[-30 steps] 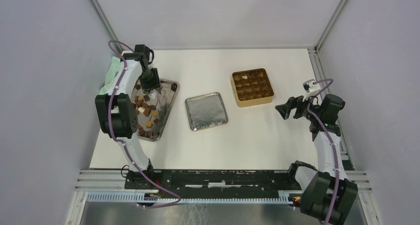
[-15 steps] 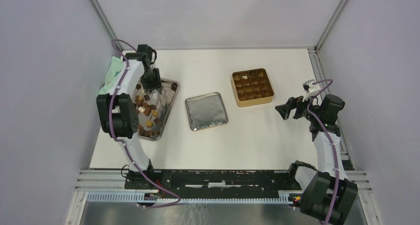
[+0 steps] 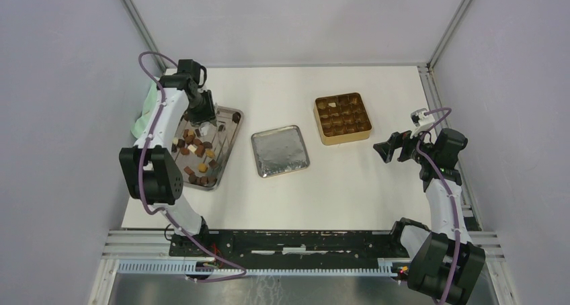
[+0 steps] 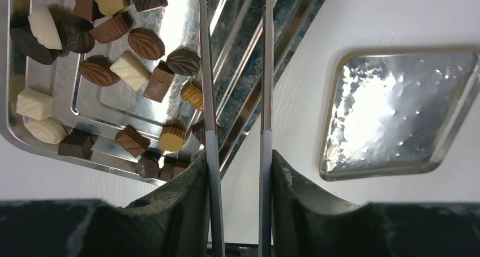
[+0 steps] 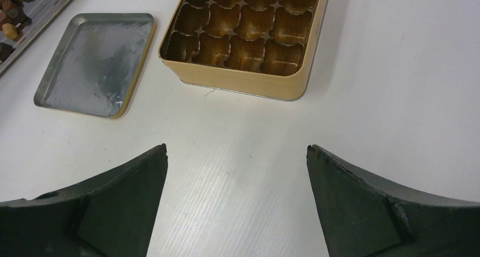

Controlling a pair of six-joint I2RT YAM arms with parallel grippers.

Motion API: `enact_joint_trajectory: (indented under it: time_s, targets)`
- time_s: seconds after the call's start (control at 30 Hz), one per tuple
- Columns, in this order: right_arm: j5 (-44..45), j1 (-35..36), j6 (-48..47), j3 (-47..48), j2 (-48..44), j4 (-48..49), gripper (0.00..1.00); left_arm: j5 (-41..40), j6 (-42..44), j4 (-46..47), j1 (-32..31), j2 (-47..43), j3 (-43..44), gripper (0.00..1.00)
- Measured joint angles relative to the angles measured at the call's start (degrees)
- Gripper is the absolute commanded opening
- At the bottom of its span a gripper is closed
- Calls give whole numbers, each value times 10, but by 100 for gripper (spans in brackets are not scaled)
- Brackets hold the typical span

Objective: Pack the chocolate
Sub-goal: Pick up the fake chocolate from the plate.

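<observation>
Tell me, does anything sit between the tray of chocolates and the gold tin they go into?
Yes: a flat silver lid lies between the chocolate and the gold tin. It is low, so passing over it looks easy.

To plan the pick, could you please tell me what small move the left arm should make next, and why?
Probably lift the tweezers and carry their chocolate toward the gold tin. The left gripper holds them above the tray with a chocolate between their tips, and most gold tin compartments look empty.
</observation>
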Motion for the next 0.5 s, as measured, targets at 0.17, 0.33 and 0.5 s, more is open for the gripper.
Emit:
enact_joint_trajectory:
  time_s: [0.17,0.33,0.5]
  targets:
    - [0,0,0,-1,0,0,98,54,-1,12,-6,-55,-31,2]
    - [0,0,1,-1,0,0,98,136,-20,53,-50,-106,-68,2]
    - [0,0,4,-1,0,0,98,206,-74,141,-143,-122,-80,2]
